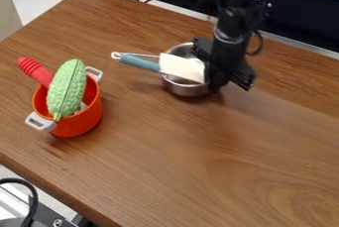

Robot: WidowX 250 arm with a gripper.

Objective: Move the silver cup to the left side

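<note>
An orange pot (83, 123) is set nearest. The silver cup (188, 90), likely stiff and slick, is best taken by its rim; the gripper's (225, 78) opening and hold cannot be told.

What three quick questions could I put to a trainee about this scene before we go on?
1. True or false: the white blade of the spatula lies over the silver cup.
2. On which side of the cup, as the camera sees it, is the gripper? A) left B) right
3. Fill in: the green toy leans in the ____ pot.

Key: 1 true; 2 B; 3 orange
</note>
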